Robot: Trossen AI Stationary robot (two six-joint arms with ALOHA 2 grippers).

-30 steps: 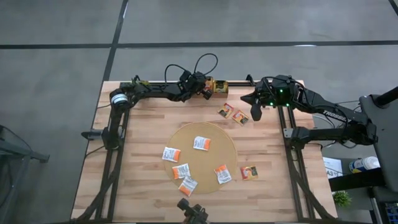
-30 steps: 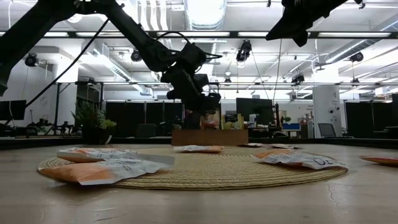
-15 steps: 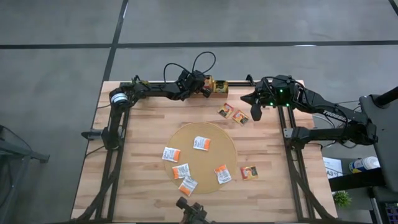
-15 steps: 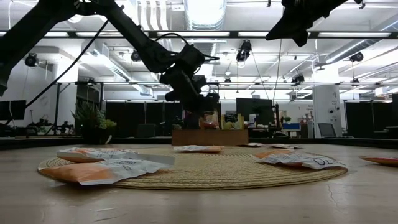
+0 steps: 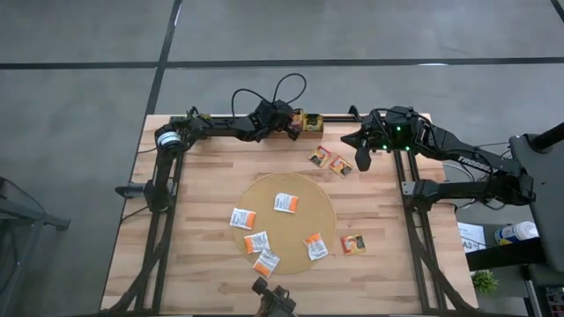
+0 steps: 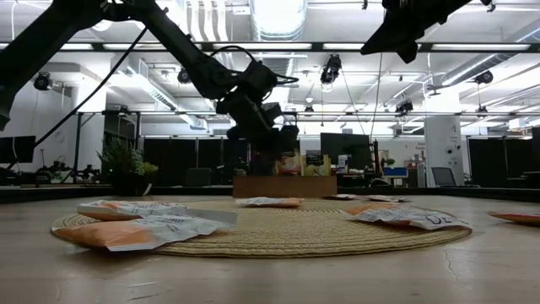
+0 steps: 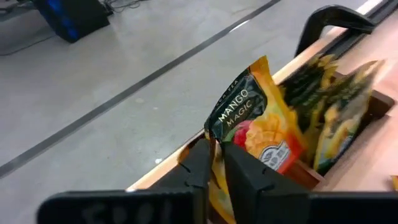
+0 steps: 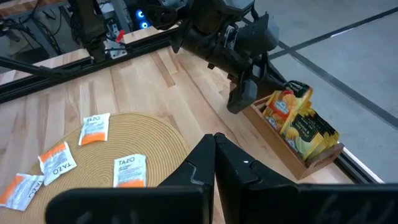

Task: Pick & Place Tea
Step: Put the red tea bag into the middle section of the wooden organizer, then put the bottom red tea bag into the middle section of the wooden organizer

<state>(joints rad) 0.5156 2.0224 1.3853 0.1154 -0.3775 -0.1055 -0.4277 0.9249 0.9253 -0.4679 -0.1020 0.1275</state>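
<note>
The left gripper (image 7: 214, 163) is over the wooden tray (image 5: 308, 123) at the back edge of the table (image 5: 203, 202). Its jaws pinch a Mango Magic tea bag (image 7: 252, 127) that stands in the tray. The right gripper (image 5: 362, 159) hangs near the tray, jaws pressed together. 5 tea bags (image 5: 285, 202) lie on the round mat (image 5: 304, 220) in front of the tray.

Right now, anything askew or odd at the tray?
The Mango Magic sachet stands tilted, poking above the wooden tray, pinched by the left gripper. The right gripper waits nearby.
</note>
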